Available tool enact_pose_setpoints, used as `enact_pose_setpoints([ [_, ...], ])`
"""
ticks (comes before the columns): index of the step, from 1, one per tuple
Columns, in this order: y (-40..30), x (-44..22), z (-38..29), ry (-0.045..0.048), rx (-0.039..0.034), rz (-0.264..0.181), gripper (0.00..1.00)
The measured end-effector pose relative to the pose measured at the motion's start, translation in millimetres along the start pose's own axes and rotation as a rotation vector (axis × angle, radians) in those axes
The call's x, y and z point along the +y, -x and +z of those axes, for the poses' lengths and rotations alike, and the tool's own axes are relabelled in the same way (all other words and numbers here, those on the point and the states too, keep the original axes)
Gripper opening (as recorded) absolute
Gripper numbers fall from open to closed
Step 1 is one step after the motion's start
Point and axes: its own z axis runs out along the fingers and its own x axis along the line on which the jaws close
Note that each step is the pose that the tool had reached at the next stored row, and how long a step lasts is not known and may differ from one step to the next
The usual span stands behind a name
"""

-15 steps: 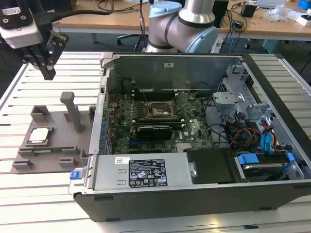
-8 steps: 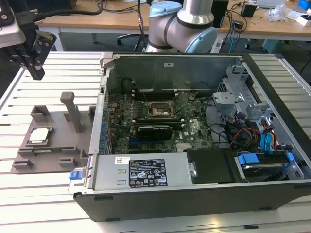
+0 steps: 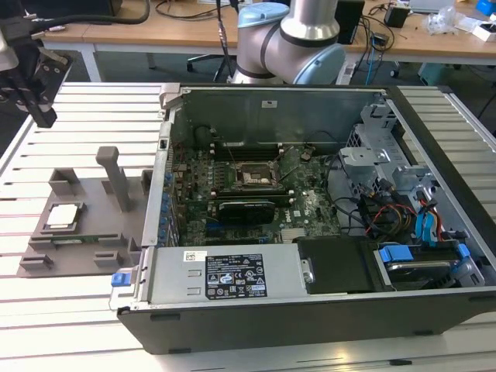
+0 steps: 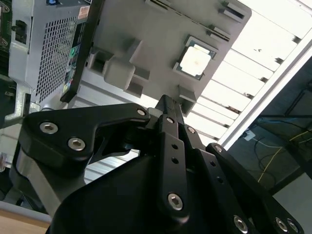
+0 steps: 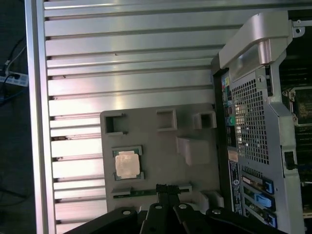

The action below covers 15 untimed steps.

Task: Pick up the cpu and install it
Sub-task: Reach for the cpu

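Partly cut off, end effector [image 5: 167,187] closed and empty, apart from cpu [image 5: 127,164] on tray [image 5: 161,144].

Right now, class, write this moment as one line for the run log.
phase: pre-pick | cpu: lying in fixture tray recess, beside open computer case | gripper: shut, empty, apart from cpu

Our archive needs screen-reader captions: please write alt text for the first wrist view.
The cpu lies in a recess of a grey fixture tray on a slatted metal table, with the empty tool shut and not touching it. A computer case stands beside the tray.
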Motion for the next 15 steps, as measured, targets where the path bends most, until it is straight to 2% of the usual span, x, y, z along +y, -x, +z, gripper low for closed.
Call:
enact_pose_setpoints([
  [3, -9.4, -0.7, -0.2, 0.0001, -0.0001, 0.0, 0.11],
  [6, -15.8, -1.1, -0.4, 0.0001, 0.0, 0.0, 0.11],
  [15, -31.5, -2.3, -0.8, 0.0001, 0.0, 0.0, 0.11],
])
